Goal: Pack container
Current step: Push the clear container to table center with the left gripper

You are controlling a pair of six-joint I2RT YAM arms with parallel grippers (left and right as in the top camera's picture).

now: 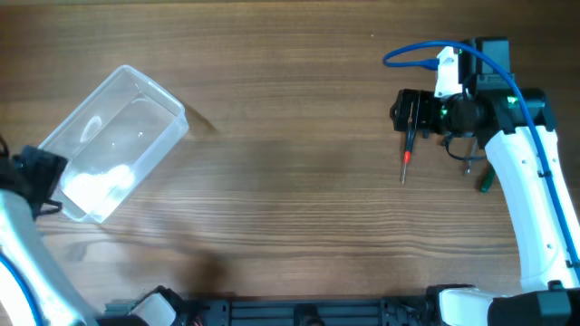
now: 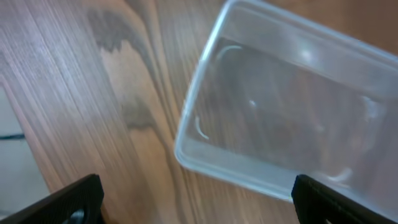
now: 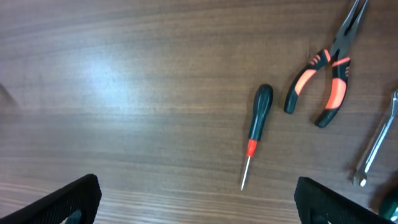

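The clear plastic container [image 1: 113, 140] lies at an angle on the left of the wooden table; in the left wrist view [image 2: 230, 168] its near rim shows and nothing is seen inside. My left gripper [image 1: 41, 174] is open and empty beside its lower-left end [image 2: 199, 202]. My right gripper [image 1: 408, 113] is open and empty [image 3: 199, 199], hovering above a black-and-red screwdriver [image 1: 407, 154] on the right side. That screwdriver [image 3: 256, 124] lies just ahead of the open fingers.
Orange-and-black long-nose pliers [image 3: 326, 81] lie right of the screwdriver. A slim metal tool [image 3: 376, 143] and a green-handled tool [image 1: 485, 181] lie further right, partly hidden by the right arm. A blue cable [image 1: 412, 54] loops above the right wrist.
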